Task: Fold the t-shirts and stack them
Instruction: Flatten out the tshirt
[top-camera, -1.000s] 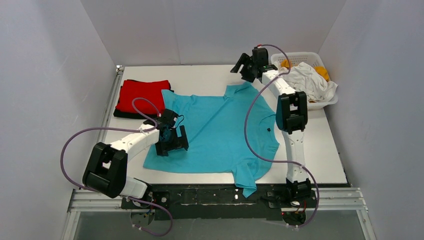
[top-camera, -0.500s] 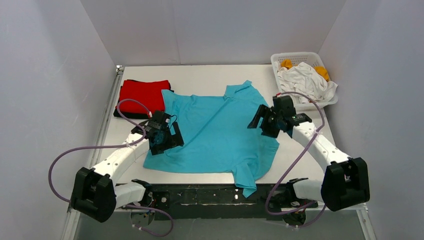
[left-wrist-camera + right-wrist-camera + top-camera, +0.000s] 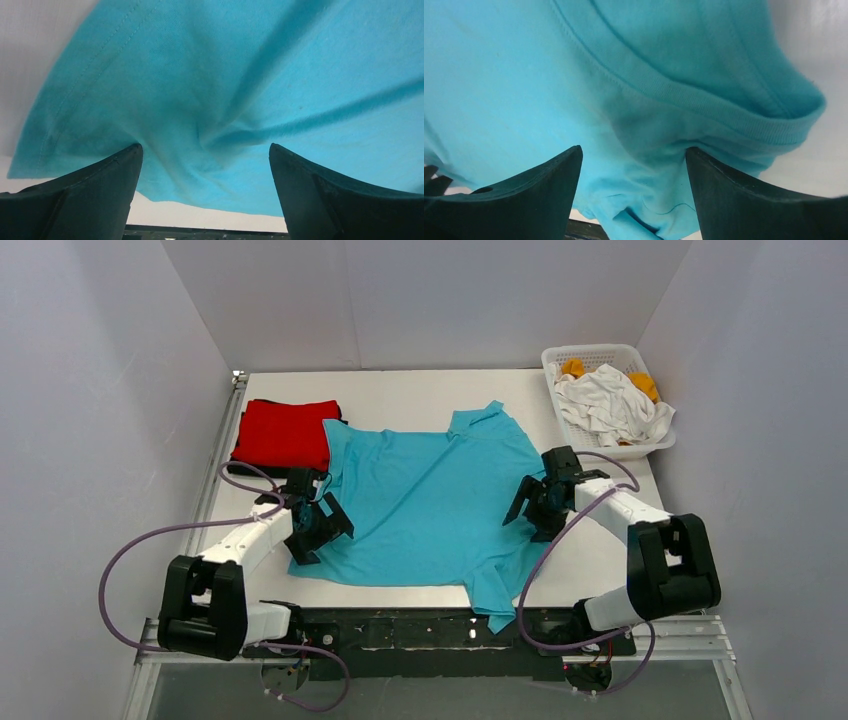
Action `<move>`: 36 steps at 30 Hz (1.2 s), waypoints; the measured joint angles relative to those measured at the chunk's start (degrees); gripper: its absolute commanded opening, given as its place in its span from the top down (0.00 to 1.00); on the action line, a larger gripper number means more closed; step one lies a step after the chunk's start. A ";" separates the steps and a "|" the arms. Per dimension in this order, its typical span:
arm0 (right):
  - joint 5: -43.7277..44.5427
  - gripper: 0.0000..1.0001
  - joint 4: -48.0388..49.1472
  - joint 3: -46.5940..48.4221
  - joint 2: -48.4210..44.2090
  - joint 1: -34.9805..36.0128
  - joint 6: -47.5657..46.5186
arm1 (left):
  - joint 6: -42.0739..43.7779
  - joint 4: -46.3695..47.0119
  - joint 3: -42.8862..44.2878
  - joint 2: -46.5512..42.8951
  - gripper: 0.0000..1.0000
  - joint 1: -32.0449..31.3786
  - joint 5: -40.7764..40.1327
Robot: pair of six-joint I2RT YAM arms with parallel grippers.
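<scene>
We see a white tabletop (image 3: 420, 390) with a turquoise short-sleeved cloth t-shirt (image 3: 430, 500) spread across its middle, one sleeve trailing over the near edge. Beyond that shirt's far-right corner stands a white plastic lattice basket (image 3: 592, 348), which holds crumpled white cloth (image 3: 610, 405) and bits of orange cloth (image 3: 645, 385). At the shirt's far-left corner, a folded red t-shirt (image 3: 285, 432) lies on a folded black one (image 3: 240, 468), and the turquoise hem just overlaps the red edge. The left gripper (image 3: 318, 525) is low over the shirt's left edge with its jaws spread wide, and puckered cloth lies between them. The right gripper (image 3: 535, 508) is at the shirt's right side, over the ribbed collar, with its jaws likewise apart and clamping nothing.
</scene>
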 measured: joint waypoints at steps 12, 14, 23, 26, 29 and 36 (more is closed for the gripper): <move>-1.49 0.16 -3.87 15.98 16.02 -11.65 -3.13 | -1.09 -1.42 4.94 7.61 0.00 2.27 2.56; -0.87 0.16 -5.25 18.95 18.36 -11.85 -3.80 | -1.29 -1.66 6.16 9.16 0.00 2.32 2.95; 8.15 0.18 -6.62 21.05 11.61 -10.86 -9.68 | -3.02 -0.11 6.29 7.48 0.01 1.90 4.46; 11.04 0.18 -8.59 17.25 0.66 -5.60 -9.94 | -4.22 -2.47 4.44 0.52 0.00 0.66 3.76; 11.61 0.22 -10.21 13.79 -7.89 3.61 -9.84 | -4.94 -7.32 4.33 -8.15 0.01 -0.33 1.27; 8.37 0.35 -12.11 7.78 -10.01 25.90 -8.33 | -6.21 -20.68 4.20 -20.92 0.01 -0.37 -6.29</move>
